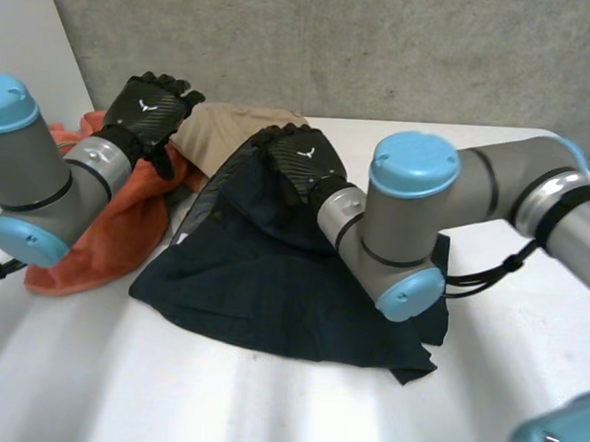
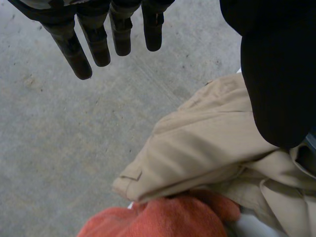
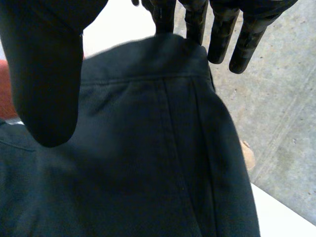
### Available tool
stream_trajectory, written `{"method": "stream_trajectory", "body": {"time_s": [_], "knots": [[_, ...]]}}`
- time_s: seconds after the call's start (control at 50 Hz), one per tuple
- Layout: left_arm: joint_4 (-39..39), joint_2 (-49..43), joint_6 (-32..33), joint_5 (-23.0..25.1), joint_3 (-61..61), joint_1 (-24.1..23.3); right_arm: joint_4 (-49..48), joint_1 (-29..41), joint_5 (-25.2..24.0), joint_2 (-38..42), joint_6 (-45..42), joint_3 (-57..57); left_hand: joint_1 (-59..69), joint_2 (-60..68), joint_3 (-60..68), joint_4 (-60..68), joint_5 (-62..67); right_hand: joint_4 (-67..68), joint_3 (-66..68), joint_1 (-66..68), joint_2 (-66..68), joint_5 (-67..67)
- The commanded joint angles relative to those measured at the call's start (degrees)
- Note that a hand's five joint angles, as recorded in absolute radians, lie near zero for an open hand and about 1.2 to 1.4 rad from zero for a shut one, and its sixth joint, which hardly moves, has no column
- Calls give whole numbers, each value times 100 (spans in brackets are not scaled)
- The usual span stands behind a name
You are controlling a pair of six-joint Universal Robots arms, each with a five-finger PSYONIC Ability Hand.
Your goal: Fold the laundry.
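Observation:
A dark navy garment (image 1: 272, 279) lies spread in the middle of the white table and rises to a peak at its far end. My right hand (image 1: 300, 162) sits at that peak. In the right wrist view its fingers (image 3: 247, 44) are straight, its thumb is held apart, and the garment's hemmed edge (image 3: 148, 54) rests up against them. My left hand (image 1: 147, 109) hovers open above a tan garment (image 1: 226, 128) and an orange cloth (image 1: 106, 231), holding nothing. In the left wrist view its fingers (image 2: 94, 44) point past the tan garment (image 2: 207, 143) and orange cloth (image 2: 168, 219).
The orange cloth is crumpled at the table's left, partly under my left forearm. The tan garment lies at the back edge against the grey concrete wall (image 1: 383, 47). Bare table (image 1: 265, 408) stretches along the front and right.

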Motion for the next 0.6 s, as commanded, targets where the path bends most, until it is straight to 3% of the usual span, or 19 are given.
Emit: {"method": "stream_trajectory", "body": {"time_s": [0.02, 0.08, 0.1, 0.16, 0.3, 0.4, 0.48, 0.6], "knots": [[30, 458, -238, -76, -615, 110, -121, 58, 11, 664, -146, -709, 19, -2, -26, 8, -104, 2792, 2911, 3008, 2877, 2085], [48, 468, -238, -76, -615, 110, -130, 67, -51, 604, -331, -657, 2, -19, -43, -9, -121, 6180, 6298, 6396, 6265, 5473], [65, 468, -247, -67, -580, 118, -121, 58, -42, 481, -454, -544, -15, -36, -60, -26, -138, 6701, 6819, 6917, 6785, 5994], [127, 468, -247, -67, -484, 145, -138, 49, -59, -45, -604, -105, -49, -69, -94, -59, -172, 6706, 6824, 6922, 6791, 5999], [452, 178, -229, 3, -9, 110, -130, -74, -191, -2102, -1333, 1855, -66, -86, -111, -76, -189, 6706, 6824, 6922, 6791, 5999], [575, -200, -212, 117, 325, 40, 204, -679, -191, -3078, -2132, 2945, -66, -86, -111, -76, -189, 6706, 6824, 6922, 6791, 5999], [575, -490, -203, 564, 492, -83, 546, -1285, -200, -4017, -2581, 3770, -66, -86, -111, -76, -189, 6706, 6824, 6922, 6791, 5999], [575, -912, -159, 1268, 519, -409, 609, -1638, -437, -4687, -2591, 4510, 18, -2, -26, 8, -104, 6706, 6824, 6922, 6791, 5999]]}}
